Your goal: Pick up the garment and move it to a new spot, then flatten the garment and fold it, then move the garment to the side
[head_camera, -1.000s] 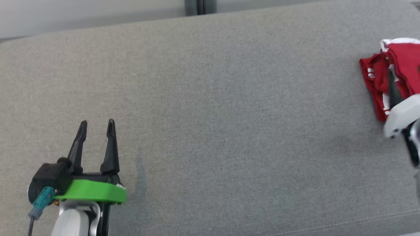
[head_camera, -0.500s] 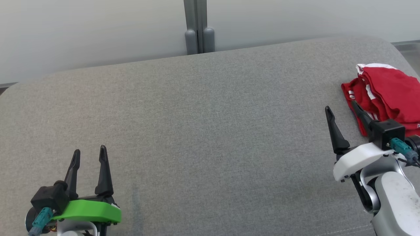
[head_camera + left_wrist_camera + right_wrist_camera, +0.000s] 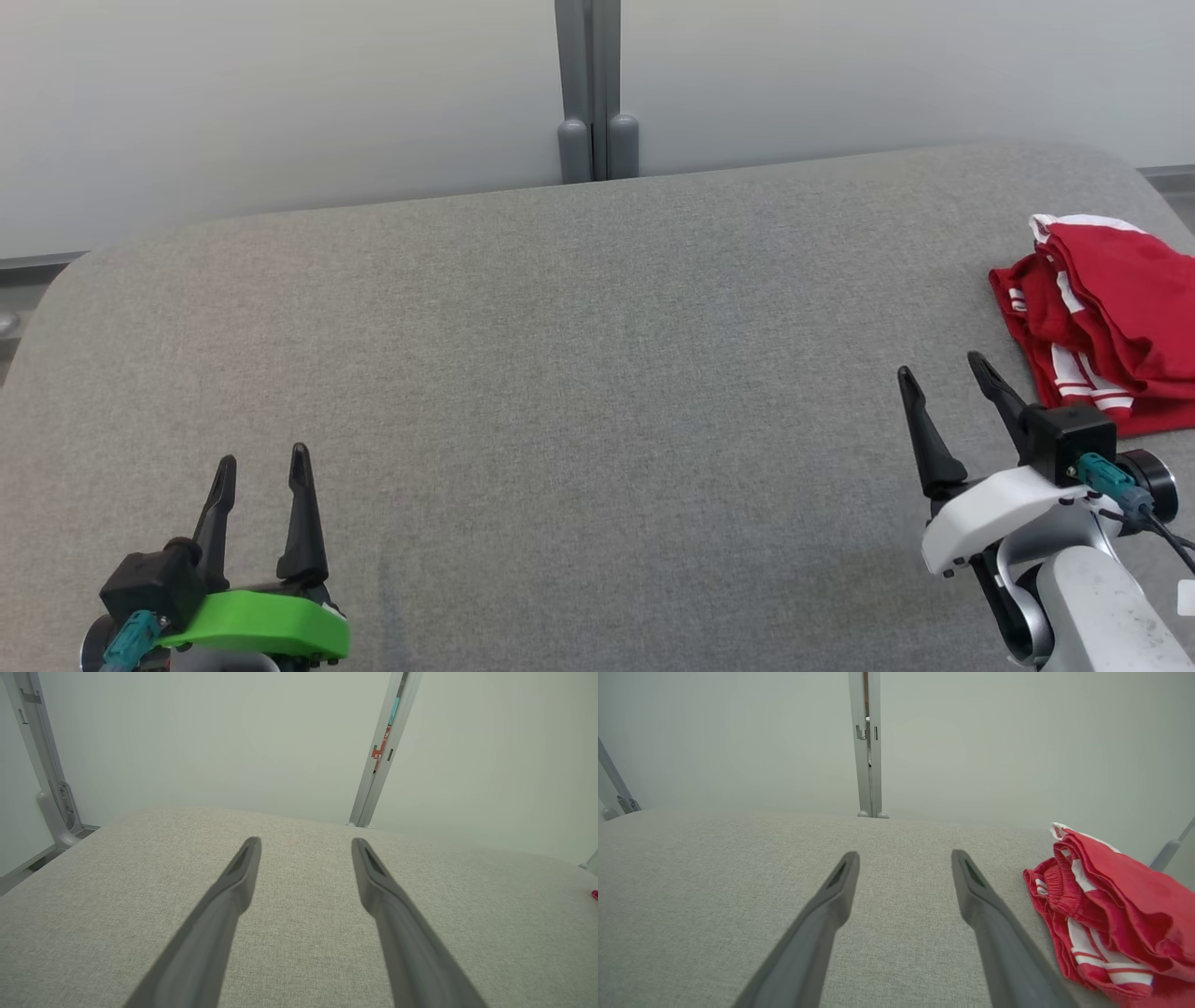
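Found the garment [image 3: 1106, 317], red with white stripes, heaped at the right edge of the surface [image 3: 579, 373], just right of and slightly beyond the right jaws, not touching. Found those jaws spread, nothing between; left jaws spread likewise, well apart at the near left. Caught a red speck [image 3: 594, 894] in the left wrist view, probably the same garment. Noted grey woven fabric on the surface, a pale wall [image 3: 280, 93] and grey post [image 3: 597, 84] behind.

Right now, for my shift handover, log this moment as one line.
left tool: open, empty | right tool: open, empty, short of garment | garment: red, bunched, far right of grey surface
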